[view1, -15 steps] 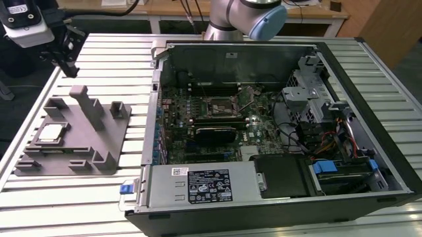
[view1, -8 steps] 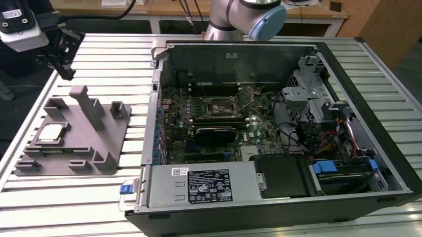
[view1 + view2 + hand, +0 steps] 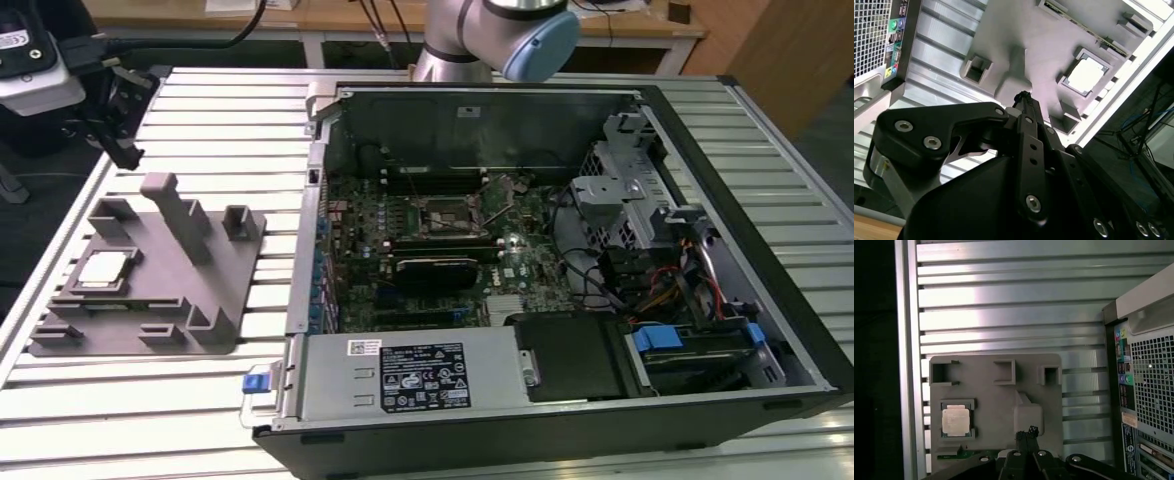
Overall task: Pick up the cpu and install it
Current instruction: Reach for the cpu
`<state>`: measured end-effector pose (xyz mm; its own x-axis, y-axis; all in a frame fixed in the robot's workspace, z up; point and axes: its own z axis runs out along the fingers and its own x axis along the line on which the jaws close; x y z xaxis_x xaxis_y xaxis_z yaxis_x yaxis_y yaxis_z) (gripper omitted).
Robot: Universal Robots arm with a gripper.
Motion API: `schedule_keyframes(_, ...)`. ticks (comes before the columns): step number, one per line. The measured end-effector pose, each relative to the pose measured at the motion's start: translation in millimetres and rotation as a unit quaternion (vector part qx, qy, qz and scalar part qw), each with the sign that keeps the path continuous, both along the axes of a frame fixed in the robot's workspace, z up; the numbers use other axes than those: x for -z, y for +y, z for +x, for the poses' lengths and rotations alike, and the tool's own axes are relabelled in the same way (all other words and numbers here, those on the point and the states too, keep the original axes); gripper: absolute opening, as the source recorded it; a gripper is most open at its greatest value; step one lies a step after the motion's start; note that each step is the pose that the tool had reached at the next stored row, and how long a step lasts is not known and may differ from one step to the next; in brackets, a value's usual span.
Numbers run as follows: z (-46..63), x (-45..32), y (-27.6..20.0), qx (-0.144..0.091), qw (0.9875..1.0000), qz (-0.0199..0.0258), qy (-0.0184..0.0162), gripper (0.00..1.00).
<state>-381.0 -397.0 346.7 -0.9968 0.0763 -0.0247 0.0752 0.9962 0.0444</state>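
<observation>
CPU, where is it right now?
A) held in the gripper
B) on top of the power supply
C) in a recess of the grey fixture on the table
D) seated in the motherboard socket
C. The cpu lies flat in a square recess of the grey fixture on the slatted table, outside the open computer case. In the first wrist view the gripper is apart from it.

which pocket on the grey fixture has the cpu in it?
The square recess at the edge of the fixture on the exterior view's left: the cpu lies in it. The three small bracket pockets are empty.
</observation>
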Motion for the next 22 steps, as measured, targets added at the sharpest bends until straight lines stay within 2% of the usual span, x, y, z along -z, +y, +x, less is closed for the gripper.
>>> schedule_keyframes(22, -30.4, 23.2, -5.2, 0.000, 1.0000, 0.0000, 0.0000, 0.11)
